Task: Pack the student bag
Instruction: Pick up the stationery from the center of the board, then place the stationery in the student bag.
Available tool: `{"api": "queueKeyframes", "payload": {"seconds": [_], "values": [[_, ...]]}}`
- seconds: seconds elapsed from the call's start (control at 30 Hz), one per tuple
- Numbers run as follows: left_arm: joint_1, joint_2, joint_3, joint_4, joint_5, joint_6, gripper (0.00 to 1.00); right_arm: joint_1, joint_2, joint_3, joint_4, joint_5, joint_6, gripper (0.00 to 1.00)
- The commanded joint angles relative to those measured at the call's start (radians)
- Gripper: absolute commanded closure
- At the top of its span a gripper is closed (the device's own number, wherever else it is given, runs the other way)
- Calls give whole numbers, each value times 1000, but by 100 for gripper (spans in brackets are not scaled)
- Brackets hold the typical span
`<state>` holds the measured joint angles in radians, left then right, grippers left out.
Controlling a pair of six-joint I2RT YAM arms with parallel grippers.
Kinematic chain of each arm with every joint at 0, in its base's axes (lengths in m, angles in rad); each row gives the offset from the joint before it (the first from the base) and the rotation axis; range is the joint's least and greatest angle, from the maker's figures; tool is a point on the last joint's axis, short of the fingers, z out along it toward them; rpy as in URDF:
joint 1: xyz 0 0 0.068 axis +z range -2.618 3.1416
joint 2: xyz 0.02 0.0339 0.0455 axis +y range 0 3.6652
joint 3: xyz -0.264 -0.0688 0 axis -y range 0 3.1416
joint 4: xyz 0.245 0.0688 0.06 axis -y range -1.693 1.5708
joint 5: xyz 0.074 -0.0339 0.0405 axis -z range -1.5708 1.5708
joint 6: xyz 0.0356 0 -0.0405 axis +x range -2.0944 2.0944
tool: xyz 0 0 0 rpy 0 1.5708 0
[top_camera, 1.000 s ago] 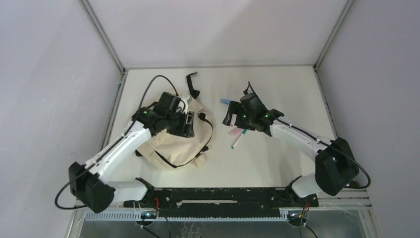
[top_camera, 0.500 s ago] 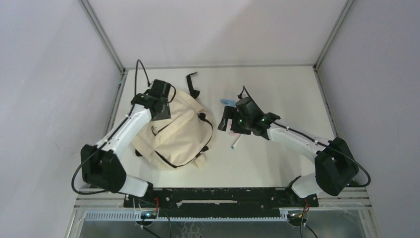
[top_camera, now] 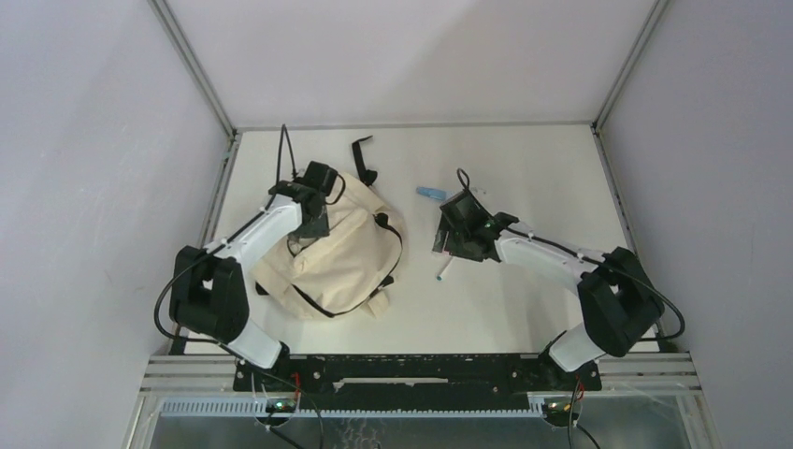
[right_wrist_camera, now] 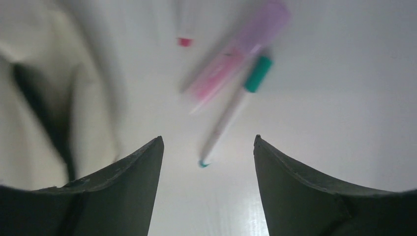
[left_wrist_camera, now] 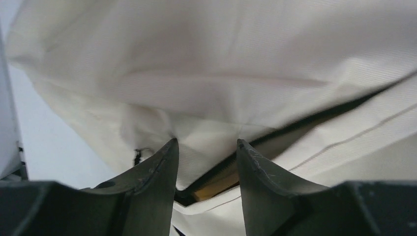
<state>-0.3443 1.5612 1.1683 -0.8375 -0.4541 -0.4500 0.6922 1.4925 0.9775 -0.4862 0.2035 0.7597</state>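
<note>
soft cream-beige fabric student bag [top_camera: 341, 257] with black straps and zipper trim lies slumped on the left half of the off-white table [top_camera: 486, 318], one loose black strap [top_camera: 363, 161] trailing toward the far edge. left claw [left_wrist_camera: 206, 143] is at the bag's far-left top: fingers apart, tips against creased cream fabric right by the dark zipper slit, can't tell if a fold is pinched between them. right claw [right_wrist_camera: 206, 140] is spread wide, nothing between the fingers, hanging just over a blurred pink-lilac marker [right_wrist_camera: 236, 54] and a thin white pen with teal cap [right_wrist_camera: 226, 118] that lie side by side, touching or nearly so, on the table right of the bag. small light-blue stick-shaped item [top_camera: 430, 193] sits a bit farther back, apart from them. any print on the pens or the bag is too blurred or too small to read. table is matte and plain; pale grey-lilac walls [top_camera: 421, 56] on three sides, aluminium corner posts [top_camera: 192, 65], black mounting rail [top_camera: 411, 367] along the near edge.
</note>
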Motion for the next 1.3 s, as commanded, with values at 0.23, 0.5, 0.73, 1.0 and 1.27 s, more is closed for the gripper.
{"api": "queueKeyframes", "payload": {"seconds": [0.23,0.5,0.73,1.0,1.27], "values": [[-72,-51,-128,114,204,-75,48,-13,179,-2,6,64,87,35],[-103,-6,-144,154,303,-102,48,-41,228,-4,-7,120,95,62],[-187,57,-93,187,408,-145,46,-89,148,-118,3,111,60,100],[-239,-4,19,51,352,-112,36,-151,-31,-225,28,30,-31,100],[-235,-85,97,-56,25,13,50,-172,-194,-232,35,-60,-72,100]]}}
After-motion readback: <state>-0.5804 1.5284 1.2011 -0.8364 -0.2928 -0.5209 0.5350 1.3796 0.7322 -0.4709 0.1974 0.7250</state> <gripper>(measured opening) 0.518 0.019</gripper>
